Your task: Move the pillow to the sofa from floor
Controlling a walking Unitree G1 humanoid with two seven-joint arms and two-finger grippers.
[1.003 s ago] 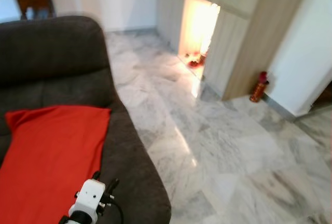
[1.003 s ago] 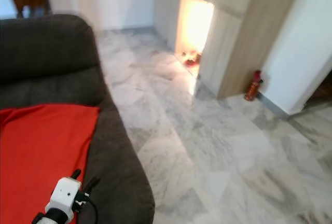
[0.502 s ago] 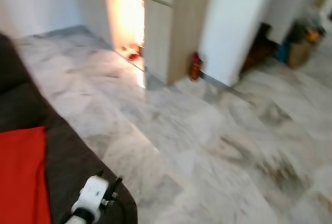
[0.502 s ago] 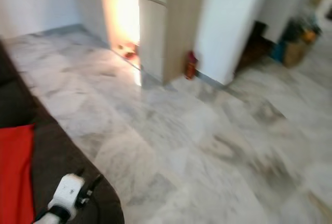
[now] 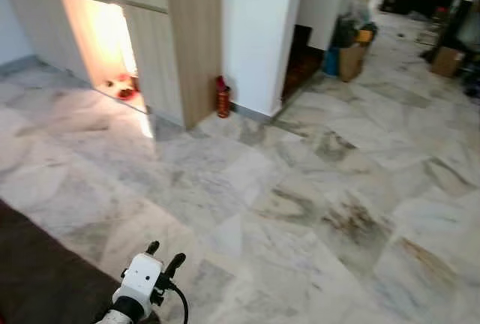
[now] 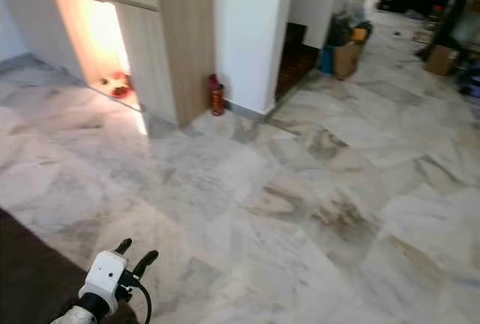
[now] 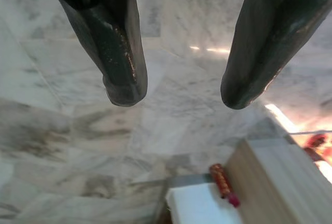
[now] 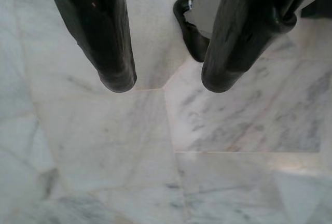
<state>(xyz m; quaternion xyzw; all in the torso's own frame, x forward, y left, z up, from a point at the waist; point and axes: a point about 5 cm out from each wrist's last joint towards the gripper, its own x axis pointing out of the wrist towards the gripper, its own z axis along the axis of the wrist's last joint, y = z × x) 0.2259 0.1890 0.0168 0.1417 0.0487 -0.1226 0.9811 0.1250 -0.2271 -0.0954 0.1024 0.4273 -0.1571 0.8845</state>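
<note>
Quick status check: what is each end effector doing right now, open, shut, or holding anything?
Left end effector: open, holding nothing, pointing at the marble floor.
Right end effector: open, holding nothing, also over bare floor.

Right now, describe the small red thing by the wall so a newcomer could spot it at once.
Start at the tall wood-panelled cabinet with the glowing orange niche, then go to where its edge meets the white pillar. On the marble floor at that corner stands a small red canister, upright. It is the lone red item there; the cardboard boxes sit further off.
</note>
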